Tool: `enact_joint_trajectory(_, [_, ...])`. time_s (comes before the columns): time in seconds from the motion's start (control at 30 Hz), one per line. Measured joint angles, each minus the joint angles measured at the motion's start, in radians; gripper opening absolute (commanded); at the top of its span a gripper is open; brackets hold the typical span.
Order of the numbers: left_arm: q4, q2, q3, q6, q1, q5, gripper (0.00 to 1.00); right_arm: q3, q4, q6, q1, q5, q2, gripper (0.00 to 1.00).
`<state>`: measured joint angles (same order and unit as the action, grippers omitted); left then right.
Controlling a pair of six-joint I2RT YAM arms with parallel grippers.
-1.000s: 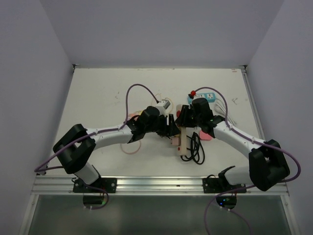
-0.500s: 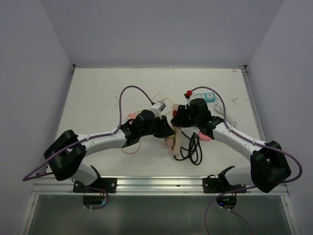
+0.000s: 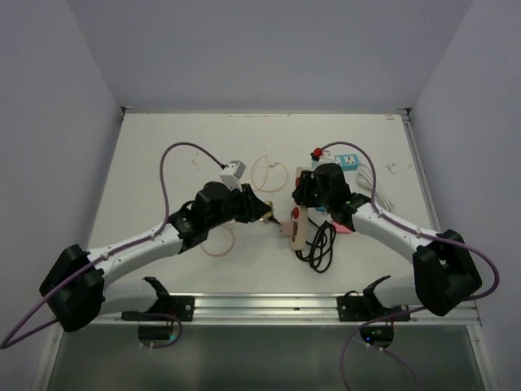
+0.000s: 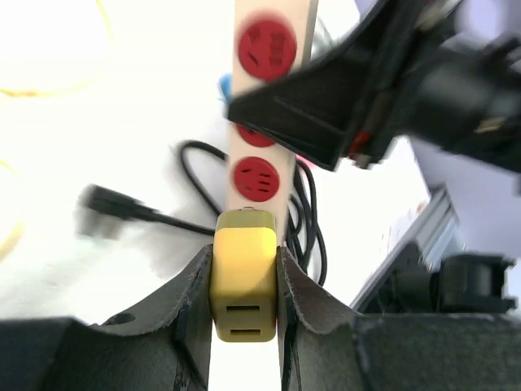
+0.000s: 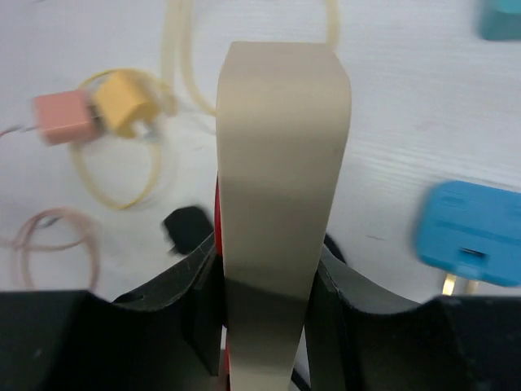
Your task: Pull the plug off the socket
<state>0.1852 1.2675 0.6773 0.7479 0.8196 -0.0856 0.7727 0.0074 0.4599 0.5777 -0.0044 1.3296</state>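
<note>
A beige power strip (image 3: 296, 221) with red sockets (image 4: 267, 47) is held up over mid-table, with a black cord (image 3: 322, 246) coiled beside it. My right gripper (image 3: 306, 194) is shut across the strip's far end; in the right wrist view the strip (image 5: 281, 163) fills the gap between the fingers (image 5: 195, 269). My left gripper (image 3: 263, 213) is shut on a yellow plug (image 4: 242, 281), which is clear of the strip, off to its left. Its prongs are out of the socket.
A blue power strip (image 3: 347, 160) and a white cable (image 3: 376, 186) lie at the back right. Yellow (image 5: 124, 101) and pink (image 5: 62, 119) adapters, a blue adapter (image 5: 468, 232), a yellowish cable loop (image 3: 269, 172) and a pink loop (image 3: 220, 243) lie around.
My left arm has drawn back to the left with the yellow plug in its fingers. The beige strip has shifted slightly while the right gripper holds it.
</note>
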Motion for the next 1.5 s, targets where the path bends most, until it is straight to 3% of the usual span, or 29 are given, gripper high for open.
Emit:
enact_joint_trajectory(0.2, [-0.046,-0.185,0.011,0.018,-0.095,0.037,0.00,-0.004,-0.097,-0.031,-0.085,0.233,0.053,0.00])
enact_joint_trajectory(0.43, [-0.140,-0.188,0.018,-0.002,-0.178,0.028,0.01,-0.008,-0.168,-0.085,-0.083,0.261,0.051,0.00])
enact_joint_trajectory(0.63, [-0.149,-0.011,0.022,-0.042,-0.357,-0.052,0.10,-0.008,-0.184,-0.098,-0.084,0.180,0.049,0.00])
enact_joint_trajectory(0.87, [-0.137,0.251,0.117,-0.094,-0.418,-0.113,0.18,-0.008,-0.178,-0.088,-0.084,0.071,0.048,0.00])
enact_joint_trajectory(0.97, [-0.117,0.307,0.152,-0.110,-0.421,-0.129,0.36,-0.008,-0.177,-0.082,-0.084,0.043,0.037,0.00])
enact_joint_trajectory(1.1, [-0.091,0.341,0.165,-0.129,-0.443,-0.151,0.51,-0.008,-0.173,-0.068,-0.084,0.011,0.022,0.00])
enact_joint_trajectory(1.2, [-0.088,0.341,0.166,-0.147,-0.463,-0.156,0.74,-0.008,-0.171,-0.055,-0.083,-0.007,0.021,0.00])
enact_joint_trajectory(1.33, [-0.103,0.325,0.166,-0.171,-0.473,-0.149,0.92,-0.008,-0.167,-0.040,-0.083,-0.024,0.021,0.00])
enact_joint_trajectory(1.5, [-0.129,0.214,0.166,-0.186,-0.473,-0.155,0.95,-0.008,-0.162,-0.011,-0.082,-0.042,0.018,0.00])
